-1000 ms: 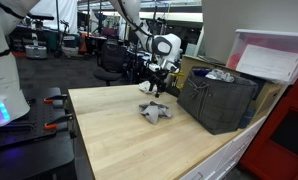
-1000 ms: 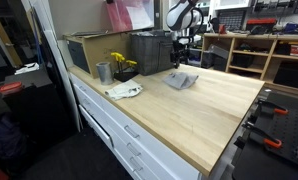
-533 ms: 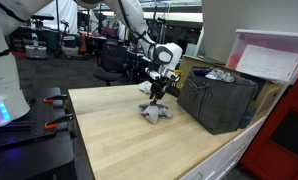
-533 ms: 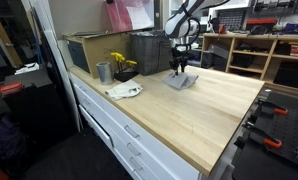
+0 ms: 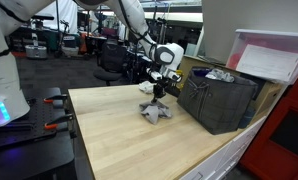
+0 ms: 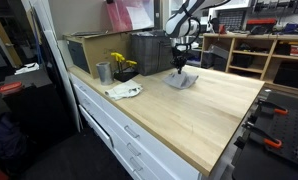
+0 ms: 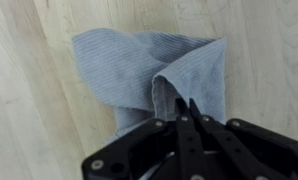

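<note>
The hand (image 7: 186, 112) is above the grey cloth (image 7: 119, 70), fingers clamped on its raised fold.

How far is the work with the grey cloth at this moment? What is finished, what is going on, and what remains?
Done: the gripper has hold of the grey cloth, which is partly folded over itself. In hand: the fingers are closed together on a raised fold near one edge. Left: the cloth lies on the wooden table, not yet lifted clear, moved or spread flat, as far as the exterior views show.
</note>
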Controlling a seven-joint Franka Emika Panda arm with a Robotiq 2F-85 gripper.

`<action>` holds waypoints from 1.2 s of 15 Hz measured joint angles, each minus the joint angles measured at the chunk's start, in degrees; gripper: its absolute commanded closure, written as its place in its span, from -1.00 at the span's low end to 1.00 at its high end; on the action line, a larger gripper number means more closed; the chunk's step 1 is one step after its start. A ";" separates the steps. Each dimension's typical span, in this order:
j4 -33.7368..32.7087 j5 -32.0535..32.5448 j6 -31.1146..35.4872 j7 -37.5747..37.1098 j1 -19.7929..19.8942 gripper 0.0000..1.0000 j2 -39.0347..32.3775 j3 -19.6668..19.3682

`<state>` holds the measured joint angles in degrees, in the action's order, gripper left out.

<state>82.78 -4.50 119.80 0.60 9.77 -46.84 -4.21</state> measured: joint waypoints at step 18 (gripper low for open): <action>-4.69 15.38 -1.49 2.68 -19.30 -0.28 5.90 4.47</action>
<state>78.08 10.88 118.31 3.28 -9.52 -40.94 0.26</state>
